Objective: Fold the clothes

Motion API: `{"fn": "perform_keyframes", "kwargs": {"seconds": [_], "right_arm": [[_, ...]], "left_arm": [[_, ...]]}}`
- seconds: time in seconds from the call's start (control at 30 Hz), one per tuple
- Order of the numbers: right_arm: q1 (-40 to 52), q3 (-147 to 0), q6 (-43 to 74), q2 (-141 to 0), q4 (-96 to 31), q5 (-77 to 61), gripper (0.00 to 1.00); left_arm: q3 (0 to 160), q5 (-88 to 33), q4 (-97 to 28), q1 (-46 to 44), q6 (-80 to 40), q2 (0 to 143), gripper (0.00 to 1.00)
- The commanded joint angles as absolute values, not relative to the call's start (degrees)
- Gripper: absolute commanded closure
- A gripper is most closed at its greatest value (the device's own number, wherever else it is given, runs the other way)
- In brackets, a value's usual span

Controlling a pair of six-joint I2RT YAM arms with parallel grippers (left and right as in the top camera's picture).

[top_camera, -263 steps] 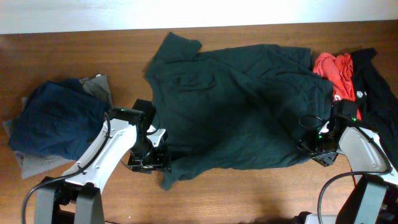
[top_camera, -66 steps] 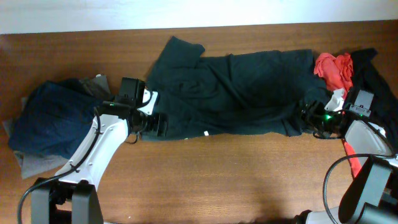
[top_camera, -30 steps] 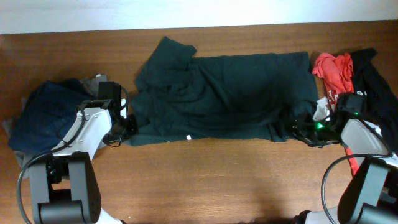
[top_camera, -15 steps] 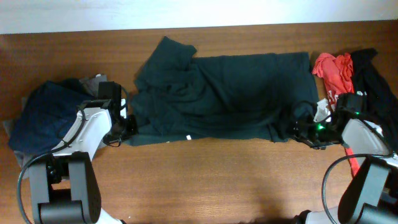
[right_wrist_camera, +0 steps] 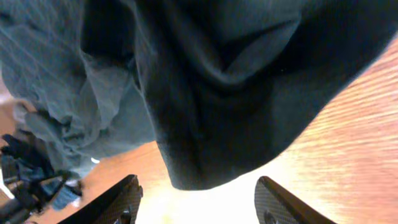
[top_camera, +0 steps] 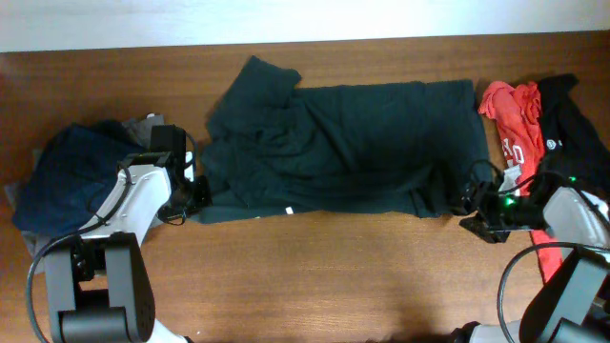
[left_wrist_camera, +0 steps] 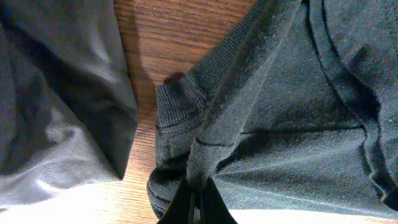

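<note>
Shirt placement decides the next move: the large dark green shirt (top_camera: 353,143) lies doubled across the middle of the table (top_camera: 315,276), long axis left to right. Its lower-left corner is pinched tight in the left fingers (left_wrist_camera: 180,208). The right fingers (right_wrist_camera: 118,199) stand apart and empty, just off its lower-right corner. Overhead shows both ends, but only the left wrist view shows the ribbed edge in the pinch.

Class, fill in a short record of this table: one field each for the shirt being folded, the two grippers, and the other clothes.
Garment in work: dark green shirt, lying wide across the table
Left gripper: shut on the shirt's left edge
Right gripper: open, just off the shirt's right corner
Left pile: navy blue piece on grey shorts
Right pile: red shirt, black garment
</note>
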State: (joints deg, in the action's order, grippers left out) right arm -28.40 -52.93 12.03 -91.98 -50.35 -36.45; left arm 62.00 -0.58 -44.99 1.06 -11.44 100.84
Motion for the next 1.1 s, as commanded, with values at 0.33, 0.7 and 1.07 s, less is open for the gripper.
{"fn": "perform_keyframes", "kwargs": {"seconds": [0.33,0.7,1.07], "right_arm": [[-27.59,-48.75,26.06,-91.11,-39.11,-37.76,0.84],[-33.56,-52.25,13.93,-91.09,-31.7,-32.64,0.96],[-35.81,-53.69,12.56,-91.11,-27.44,-31.7,0.93]], "left_arm": [[61.65,-0.4,-45.08,1.19,-11.94,100.6,0.99],[61.67,0.45,-45.76,2.04,-11.92,100.6,1.0],[61.67,0.43,-45.93,4.29,-11.92,100.6,1.0]]}}
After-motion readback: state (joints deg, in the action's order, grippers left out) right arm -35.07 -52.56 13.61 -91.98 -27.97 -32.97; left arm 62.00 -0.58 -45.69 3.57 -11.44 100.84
